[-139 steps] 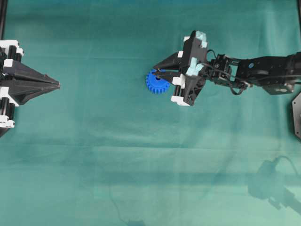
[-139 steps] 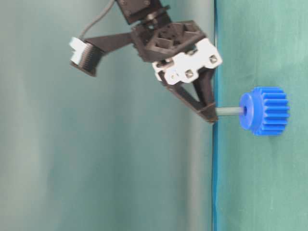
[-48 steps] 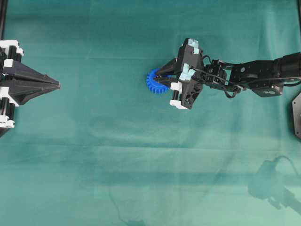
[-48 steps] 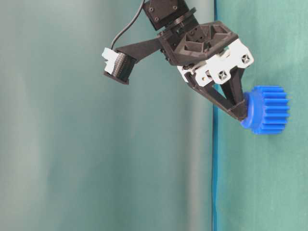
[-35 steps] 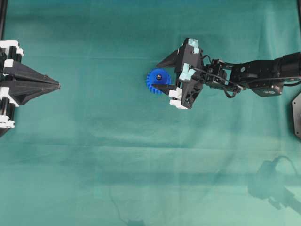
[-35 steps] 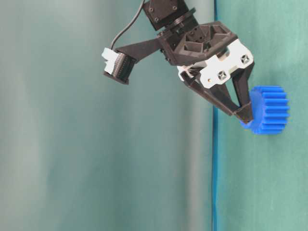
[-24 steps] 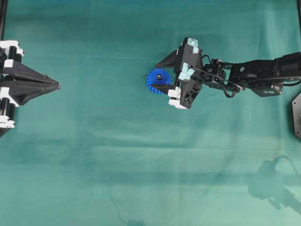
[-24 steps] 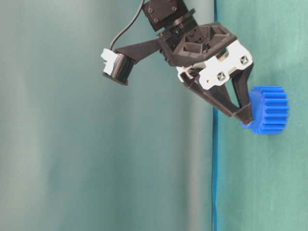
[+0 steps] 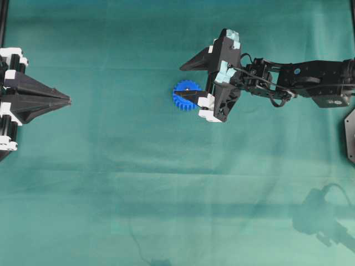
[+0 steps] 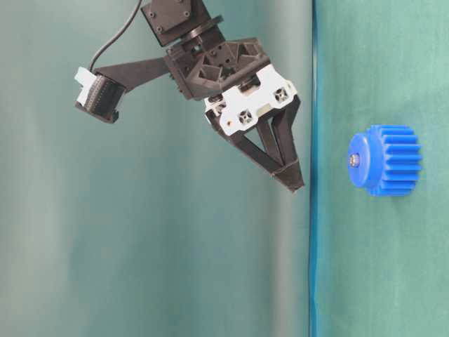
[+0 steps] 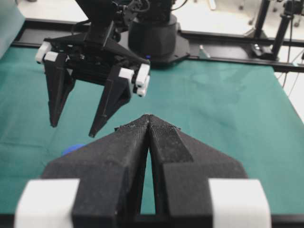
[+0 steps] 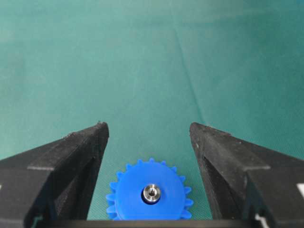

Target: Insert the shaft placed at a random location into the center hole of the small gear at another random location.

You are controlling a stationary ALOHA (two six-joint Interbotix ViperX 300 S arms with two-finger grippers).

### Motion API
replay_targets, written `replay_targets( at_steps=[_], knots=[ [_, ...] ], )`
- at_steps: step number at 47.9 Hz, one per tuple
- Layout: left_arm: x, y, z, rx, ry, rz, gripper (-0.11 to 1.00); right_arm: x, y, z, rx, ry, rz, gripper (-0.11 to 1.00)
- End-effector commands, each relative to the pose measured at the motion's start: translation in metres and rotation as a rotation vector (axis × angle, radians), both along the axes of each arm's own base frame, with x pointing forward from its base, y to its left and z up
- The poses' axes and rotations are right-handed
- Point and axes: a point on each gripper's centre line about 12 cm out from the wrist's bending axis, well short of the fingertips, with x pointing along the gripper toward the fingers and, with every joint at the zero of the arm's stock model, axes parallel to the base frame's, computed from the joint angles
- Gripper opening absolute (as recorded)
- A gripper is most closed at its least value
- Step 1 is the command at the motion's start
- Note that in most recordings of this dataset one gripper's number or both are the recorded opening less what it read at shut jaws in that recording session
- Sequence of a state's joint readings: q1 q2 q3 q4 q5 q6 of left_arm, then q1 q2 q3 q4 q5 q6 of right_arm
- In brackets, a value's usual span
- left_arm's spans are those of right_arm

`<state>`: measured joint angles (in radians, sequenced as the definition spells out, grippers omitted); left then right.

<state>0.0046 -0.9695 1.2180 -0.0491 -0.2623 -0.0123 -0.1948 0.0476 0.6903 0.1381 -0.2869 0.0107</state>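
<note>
From the right wrist camera, the black two-fingered right gripper stands with jaws wide apart and empty. Below them lies the bright blue toothed plastic small gear on the green cloth, the silver metal shaft seated in its center hole, so release seems deliberate. Farther off, the black left gripper rests with jaws together. No writing is legible.
</note>
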Motion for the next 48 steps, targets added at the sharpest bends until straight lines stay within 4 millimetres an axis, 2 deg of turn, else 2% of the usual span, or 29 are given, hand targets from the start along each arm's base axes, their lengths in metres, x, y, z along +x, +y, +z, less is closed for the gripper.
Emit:
replay_targets(
  at_steps=[1, 11, 17, 33, 40, 48],
  knots=[
    [0.001, 0.0, 0.004, -0.001, -0.011, 0.002, 0.0, 0.0, 0.001, 0.02, -0.005, -0.049, 0.001, 0.71],
    [0.001, 0.0, 0.004, -0.001, -0.011, 0.002, 0.0, -0.018, 0.015, 0.034, -0.008, -0.072, 0.028, 0.71],
    [0.001, 0.0, 0.004, -0.001, -0.012, 0.002, 0.0, -0.039, 0.021, 0.041, -0.008, -0.082, 0.034, 0.71],
    [0.0, 0.0, 0.006, -0.001, -0.018, 0.002, 0.0, -0.098, 0.031, 0.045, 0.0, -0.088, 0.033, 0.71],
    [0.0, 0.0, 0.006, 0.002, -0.02, 0.001, 0.0, -0.109, 0.034, 0.044, 0.007, -0.068, 0.039, 0.71],
    [0.0, 0.0, 0.006, -0.001, -0.02, 0.002, 0.0, -0.113, 0.034, 0.041, 0.014, -0.043, 0.041, 0.71]
  ],
)
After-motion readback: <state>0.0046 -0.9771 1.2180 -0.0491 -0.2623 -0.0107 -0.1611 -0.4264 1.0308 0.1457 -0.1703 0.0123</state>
